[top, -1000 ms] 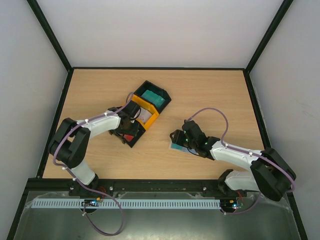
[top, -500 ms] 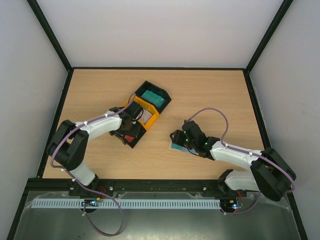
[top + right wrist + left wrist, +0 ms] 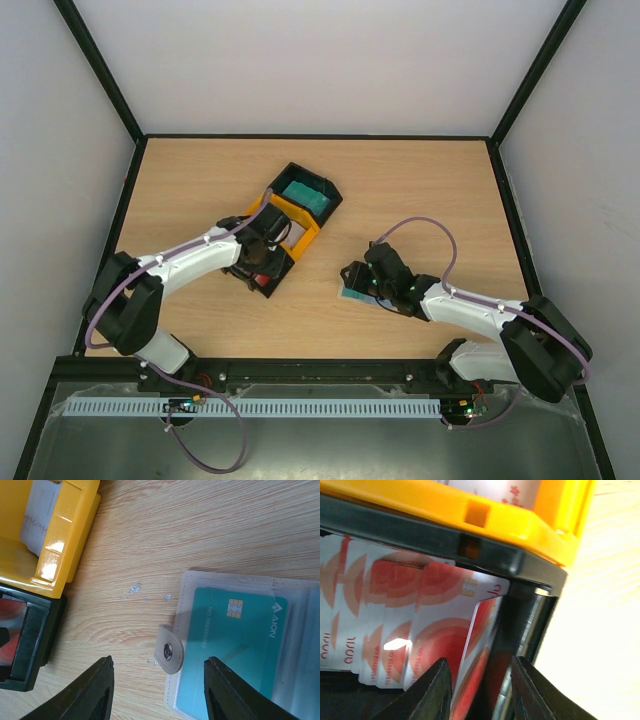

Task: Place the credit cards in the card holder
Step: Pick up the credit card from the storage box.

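Red-and-white credit cards [image 3: 390,630] lie fanned in a black tray [image 3: 532,625]. One red-and-white card [image 3: 477,640] stands tilted on its edge between the fingers of my left gripper [image 3: 480,692]. It leans at the left finger, with a gap to the right one. In the top view my left gripper [image 3: 262,262] is down in that tray [image 3: 268,283]. The card holder [image 3: 220,579] lies open on the wood with a teal card [image 3: 235,640] in its clear slot. My right gripper [image 3: 159,680] hangs open over its snap tab [image 3: 169,652], touching nothing.
A yellow tray [image 3: 292,226] with a pale card [image 3: 42,505] sits between the black tray and another black tray of teal cards [image 3: 308,192]. The card holder [image 3: 354,293] lies right of the trays. Black frame rails border the table.
My left arm has stretched further over the trays and its jaws have narrowed around the tilted red-and-white card. The right arm has stayed still.
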Robot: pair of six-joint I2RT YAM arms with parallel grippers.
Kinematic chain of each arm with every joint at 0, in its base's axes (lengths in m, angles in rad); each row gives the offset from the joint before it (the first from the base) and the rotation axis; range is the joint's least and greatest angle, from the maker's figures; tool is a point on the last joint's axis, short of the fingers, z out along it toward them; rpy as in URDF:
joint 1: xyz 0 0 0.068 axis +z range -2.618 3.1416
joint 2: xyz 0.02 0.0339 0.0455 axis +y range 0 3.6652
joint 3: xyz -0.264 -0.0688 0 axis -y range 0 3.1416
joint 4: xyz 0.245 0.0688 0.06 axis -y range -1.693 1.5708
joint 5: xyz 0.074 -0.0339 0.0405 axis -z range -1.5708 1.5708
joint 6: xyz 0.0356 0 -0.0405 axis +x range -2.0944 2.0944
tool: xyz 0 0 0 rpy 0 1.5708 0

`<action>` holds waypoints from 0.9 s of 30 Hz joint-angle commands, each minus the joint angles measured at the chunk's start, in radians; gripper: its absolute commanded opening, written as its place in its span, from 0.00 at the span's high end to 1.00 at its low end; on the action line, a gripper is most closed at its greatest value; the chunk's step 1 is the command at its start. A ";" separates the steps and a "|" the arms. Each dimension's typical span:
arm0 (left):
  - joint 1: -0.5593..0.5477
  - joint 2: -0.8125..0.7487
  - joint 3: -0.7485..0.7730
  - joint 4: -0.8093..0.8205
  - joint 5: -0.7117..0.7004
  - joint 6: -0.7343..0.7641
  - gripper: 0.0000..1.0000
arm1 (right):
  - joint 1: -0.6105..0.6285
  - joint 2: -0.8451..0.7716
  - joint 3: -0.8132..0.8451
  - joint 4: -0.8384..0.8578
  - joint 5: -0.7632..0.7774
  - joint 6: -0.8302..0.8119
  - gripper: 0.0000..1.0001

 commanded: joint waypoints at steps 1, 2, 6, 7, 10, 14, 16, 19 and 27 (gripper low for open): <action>-0.010 -0.043 -0.003 -0.026 0.083 -0.013 0.65 | 0.006 -0.010 -0.008 0.015 0.017 0.008 0.51; -0.010 -0.047 -0.006 -0.022 0.091 -0.014 0.66 | 0.006 -0.010 -0.008 0.016 0.016 0.007 0.51; -0.011 -0.046 -0.012 -0.019 0.108 -0.018 0.66 | 0.006 -0.007 -0.008 0.018 0.016 0.009 0.51; -0.011 -0.043 -0.014 -0.018 0.110 -0.019 0.66 | 0.006 -0.006 -0.007 0.018 0.016 0.009 0.51; -0.011 -0.036 -0.017 -0.015 0.125 -0.030 0.66 | 0.006 -0.005 -0.007 0.018 0.016 0.009 0.51; -0.012 -0.020 -0.018 -0.001 0.133 -0.041 0.66 | 0.006 -0.006 -0.007 0.018 0.016 0.009 0.51; -0.013 -0.010 -0.016 0.000 0.117 -0.043 0.68 | 0.006 -0.003 -0.007 0.019 0.016 0.009 0.51; -0.014 0.009 -0.020 0.006 0.094 -0.037 0.72 | 0.006 -0.002 -0.008 0.018 0.018 0.010 0.51; -0.017 0.055 -0.018 0.034 0.055 -0.020 0.80 | 0.006 0.000 -0.007 0.017 0.018 0.008 0.51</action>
